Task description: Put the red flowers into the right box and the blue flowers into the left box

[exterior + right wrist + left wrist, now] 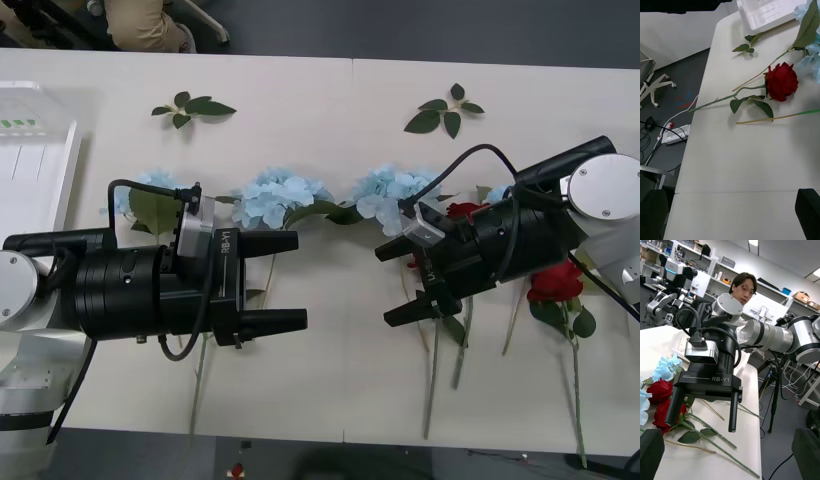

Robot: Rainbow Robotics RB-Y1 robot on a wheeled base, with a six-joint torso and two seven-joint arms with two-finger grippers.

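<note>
While both arms hover well above the worktop (330,390), each end effector stands wide and holds nothing.

Left end effector (290,280): black, fingers pointing toward the worktop's right end, over the mid-left stretch about midway between the front and far edges; a green stem runs beneath it toward the front edge.

Right end effector (400,285): black, fingers pointing toward the left end, over the mid-right stretch; seen head-on from the left wrist (703,412), with rose stems lying under it.

Blue flowers (280,195): pale puffy heads in a row across the middle of the worktop, one partly behind the left arm, one by the right end effector's upper finger; stems trail toward the front edge.

Red flowers (553,282): one bloom beside the right arm toward the right end, its stem reaching the front edge; another (462,210) is partly hidden behind the right end effector. From the right wrist, one rose (781,81) lies flat on its side, leaves spread, stem toward the worktop's edge.

Left box (40,165): white tray at the far-left corner, green marks on its rim.

Leaf sprigs (192,108): two loose green sprigs near the far edge, well apart from each other.
</note>
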